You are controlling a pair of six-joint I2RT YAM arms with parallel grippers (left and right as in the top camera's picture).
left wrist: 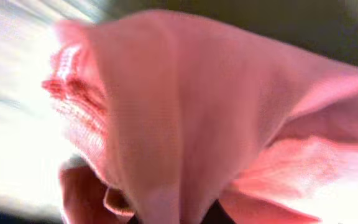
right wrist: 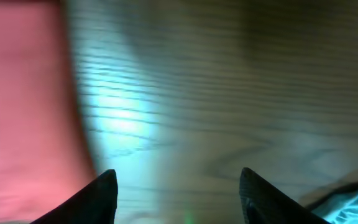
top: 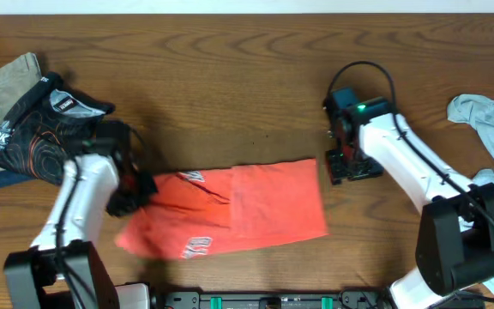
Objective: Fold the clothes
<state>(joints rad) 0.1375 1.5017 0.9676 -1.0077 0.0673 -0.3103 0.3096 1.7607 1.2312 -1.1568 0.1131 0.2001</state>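
Maybe halfway: the soft coral-red cotton tee (top: 256, 206) sits as a long band near the wooden bench's (top: 230, 69) front edge, left end effector (top: 140, 190) pinched shut on its left end, right end effector (top: 348, 168) open and empty, crumpled grey-blue tee (top: 491, 124) not folded yet.

Overhead evenly lit, fairly sharp, soft shadows on brown wooden tabletop (top: 230, 77); both wrist views heavily blurred, coral-red cotton tee (left wrist: 185, 112) out of focus, pale glare streak in right wrist view.
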